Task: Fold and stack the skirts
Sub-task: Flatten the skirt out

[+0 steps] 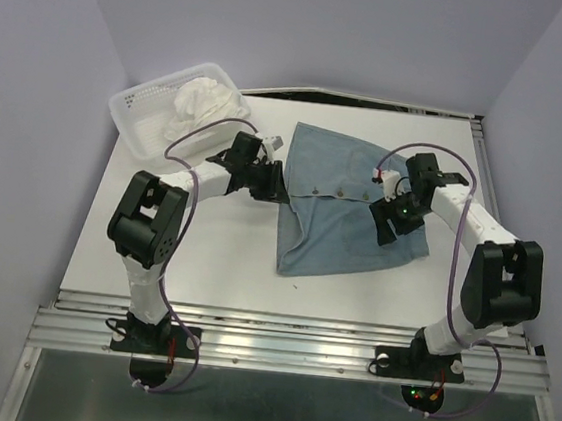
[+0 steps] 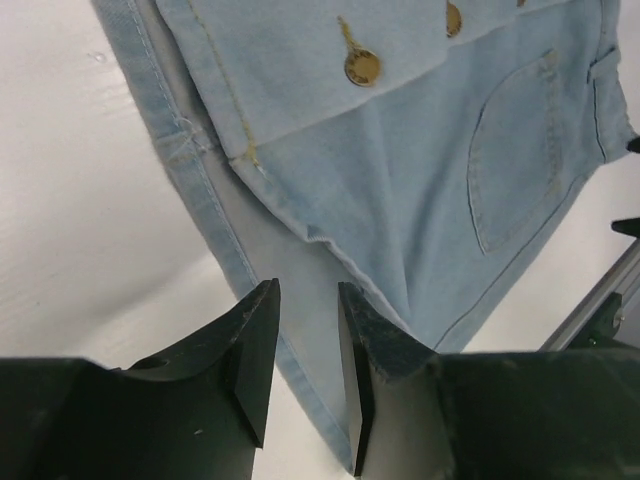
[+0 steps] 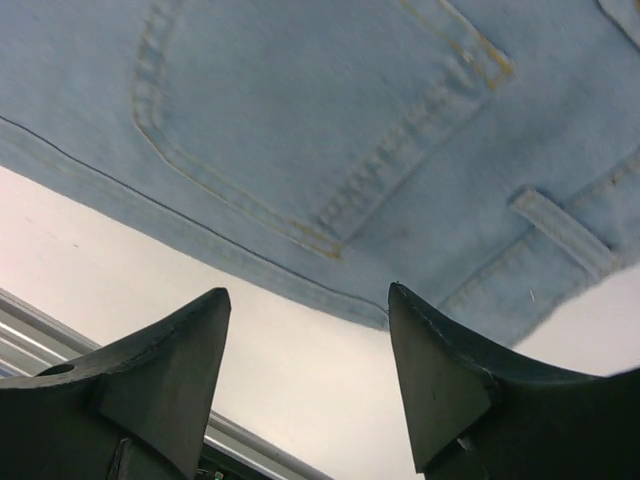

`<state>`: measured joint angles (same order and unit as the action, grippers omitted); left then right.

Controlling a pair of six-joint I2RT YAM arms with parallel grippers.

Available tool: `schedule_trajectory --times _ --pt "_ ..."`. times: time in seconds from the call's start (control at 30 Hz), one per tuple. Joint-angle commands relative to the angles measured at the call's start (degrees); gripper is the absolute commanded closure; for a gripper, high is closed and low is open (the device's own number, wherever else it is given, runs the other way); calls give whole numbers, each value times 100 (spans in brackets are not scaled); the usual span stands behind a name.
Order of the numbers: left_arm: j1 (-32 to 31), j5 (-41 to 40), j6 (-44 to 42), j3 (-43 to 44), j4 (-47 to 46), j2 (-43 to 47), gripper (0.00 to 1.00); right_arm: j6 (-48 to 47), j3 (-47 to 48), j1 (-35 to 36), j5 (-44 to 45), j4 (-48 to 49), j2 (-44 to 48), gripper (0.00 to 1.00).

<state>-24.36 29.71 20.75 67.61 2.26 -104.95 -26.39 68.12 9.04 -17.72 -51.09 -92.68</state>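
The blue-grey denim skirt [image 1: 347,202] lies spread on the white table, with its upper part folded over along a row of brass buttons [image 2: 361,66]. My left gripper [image 1: 282,185] is at the skirt's left edge. In the left wrist view [image 2: 307,290] its jaws stand a narrow gap apart over the hem of the skirt [image 2: 420,150] and hold nothing. My right gripper [image 1: 385,226] is at the skirt's right side. In the right wrist view [image 3: 307,292] it is wide open and empty over bare table, just off the pocketed edge of the skirt [image 3: 300,100]. The white ruffled skirt [image 1: 207,102] lies bunched in the basket.
The white mesh basket [image 1: 140,115] stands at the back left corner. Lilac walls close in the table on three sides. A metal rail [image 1: 288,337] runs along the near edge by the arm bases.
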Motion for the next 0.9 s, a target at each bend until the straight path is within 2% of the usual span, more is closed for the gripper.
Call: schedule_trajectory --times 0.0,0.13,0.2,0.6,0.87 --pt "-34 -80 201 436 -384 -175 60 -138 -237 -165 514 -50 453 30" --pt "-60 131 377 595 -560 -543 67 -191 -536 -166 585 -15 471 30" --pt "-95 114 447 665 -569 -623 67 -191 -642 -166 629 11 453 30" --pt "-139 -361 561 648 -376 -878 64 -261 -642 -166 629 20 427 29" --pt "-139 -352 676 569 -384 -940 61 -288 -633 -166 611 20 427 28"
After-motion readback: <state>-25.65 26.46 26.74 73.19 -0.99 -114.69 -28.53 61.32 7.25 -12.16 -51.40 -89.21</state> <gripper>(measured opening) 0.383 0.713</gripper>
